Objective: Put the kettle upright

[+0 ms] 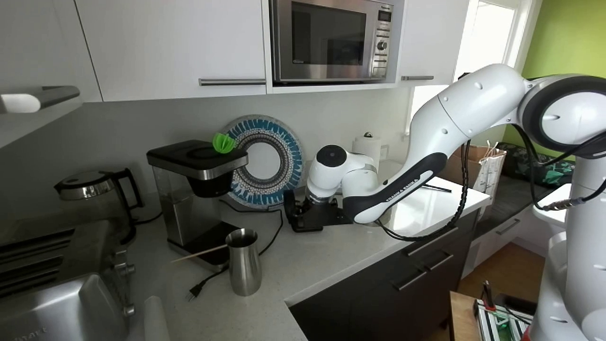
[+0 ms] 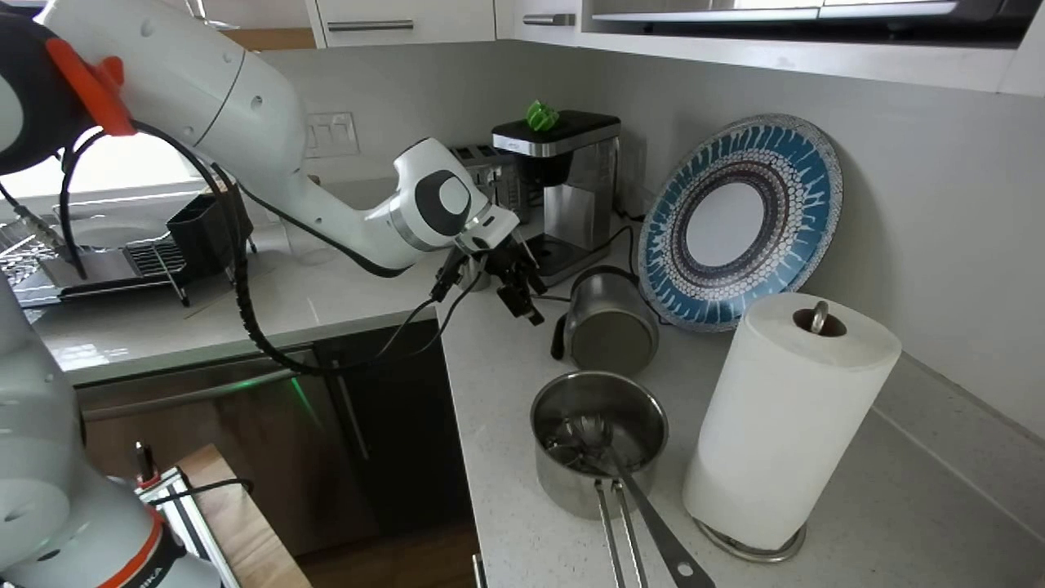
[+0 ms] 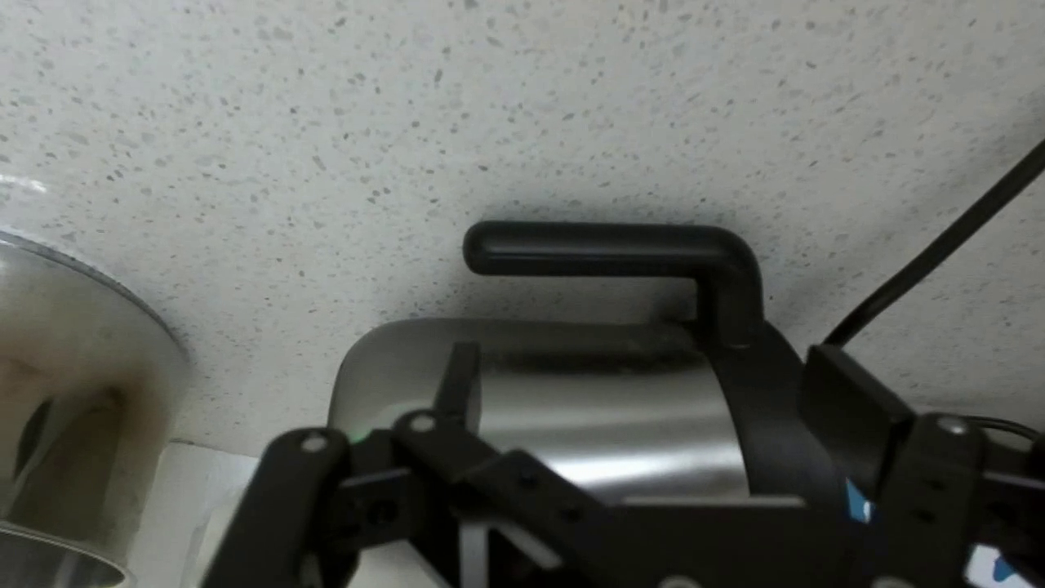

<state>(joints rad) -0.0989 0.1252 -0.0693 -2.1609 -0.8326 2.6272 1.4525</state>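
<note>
Black angular fingers [image 3: 853, 416]: set wide, holding nothing; whether either touches anything below, you cannot tell.
Squat, shiny stainless-steel kettle with a dark end [image 3: 604, 416]: on its side on the pale speckled countertop [image 3: 326, 204], beneath your fingers; one finger overlies the steel body, its mate the dark end.
Smooth black L-shaped handle [image 3: 604, 249]: ahead of your fingertips, running along their gap.
Straight-sided steel pot [image 2: 563, 482]: beyond the body-side finger, apart from the kettle.
Step in hand: apparently the approach, the grip not yet made.
Next move: probably calls for you to turn the fingers across the handle, close, then raise the dark end, minding the pot.
</note>
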